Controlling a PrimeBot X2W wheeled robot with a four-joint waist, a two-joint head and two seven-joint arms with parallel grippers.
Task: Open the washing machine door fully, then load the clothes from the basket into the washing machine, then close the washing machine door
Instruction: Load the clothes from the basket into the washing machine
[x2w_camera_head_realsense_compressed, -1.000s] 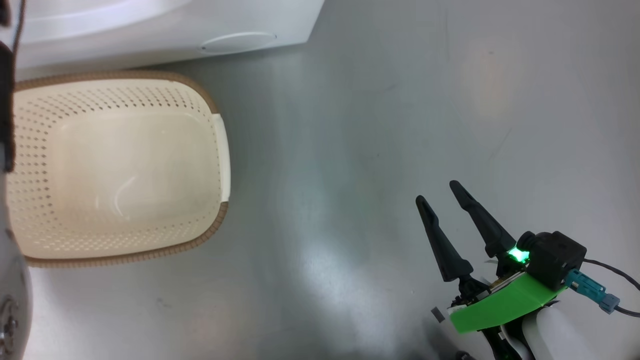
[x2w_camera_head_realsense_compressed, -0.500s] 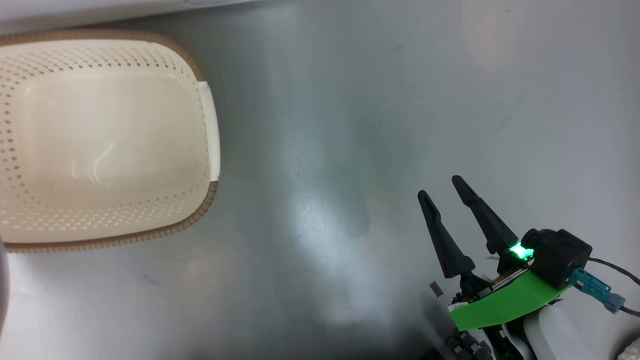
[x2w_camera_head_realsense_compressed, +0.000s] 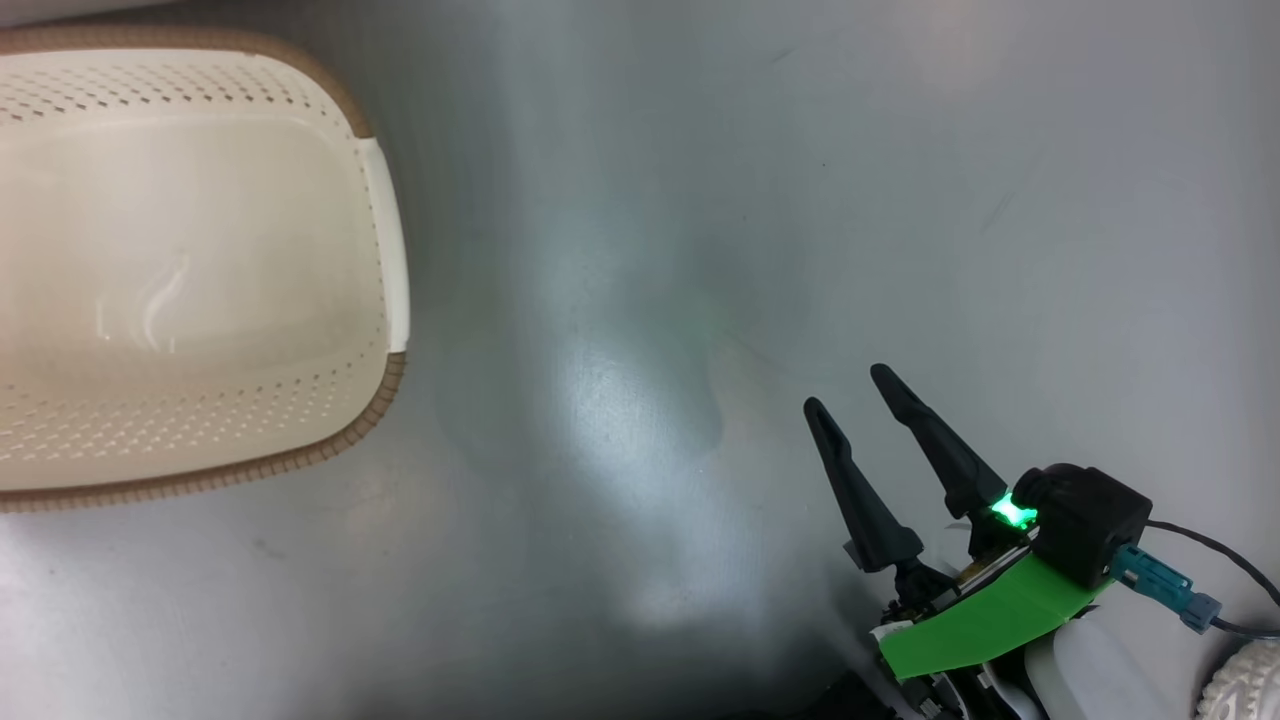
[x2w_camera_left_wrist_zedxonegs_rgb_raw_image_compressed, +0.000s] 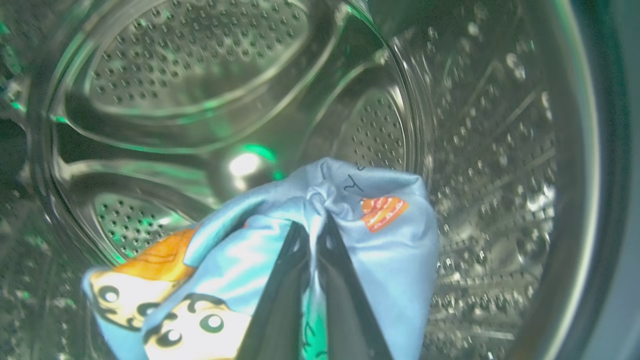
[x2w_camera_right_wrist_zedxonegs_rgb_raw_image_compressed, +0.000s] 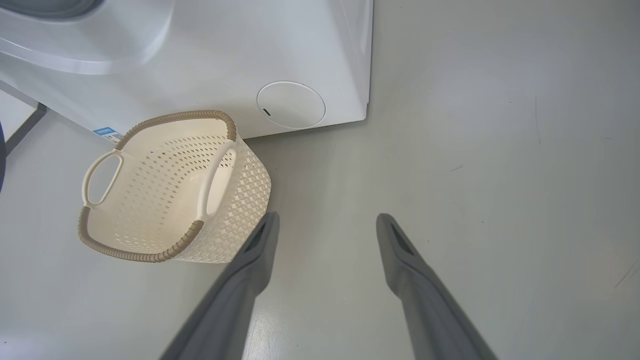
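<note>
Left fingers (x2w_camera_left_wrist_zedxonegs_rgb_raw_image_compressed: 280, 305) clamped on clothes (x2w_camera_left_wrist_zedxonegs_rgb_raw_image_compressed: 395, 260) inside drum (x2w_camera_left_wrist_zedxonegs_rgb_raw_image_compressed: 200, 55) | right fingers (x2w_camera_right_wrist_zedxonegs_rgb_raw_image_compressed: 252, 270) spread apart near basket (x2w_camera_right_wrist_zedxonegs_rgb_raw_image_compressed: 150, 256)

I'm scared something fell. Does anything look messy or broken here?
Nothing stands out. The basket stands upright and empty by the washer, and the left fingers pinch the blue cloth inside the drum. Nothing looks spilled or broken.

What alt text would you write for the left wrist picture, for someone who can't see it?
The left gripper, shut on light blue cartoon-print clothes, holds them inside the perforated steel washing machine drum. Green light glints off the metal.
</note>
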